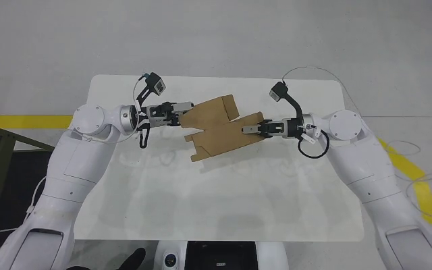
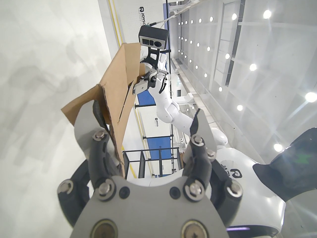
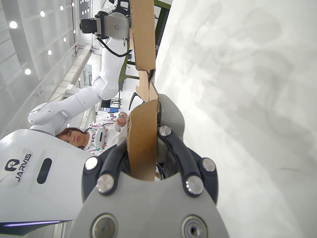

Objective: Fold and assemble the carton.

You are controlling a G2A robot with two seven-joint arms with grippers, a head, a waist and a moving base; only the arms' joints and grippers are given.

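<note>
Carton (image 1: 219,135) lifted off table (image 1: 202,202), right hand (image 1: 247,128) clamping one edge, left hand (image 1: 182,116) wide

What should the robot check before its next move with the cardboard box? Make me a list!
1. Right gripper shut on the flat brown cardboard carton: ok, cardboard sits between its fingers.
2. Left gripper gripping the carton: not ok, it is wide open, and the cardboard lies against just one finger.
3. Carton folded into a box shape: not ok, the panels and flaps are unfolded.
4. Carton lifted off the white table: ok.
5. Both grippers at opposite ends of the carton: ok.
</note>
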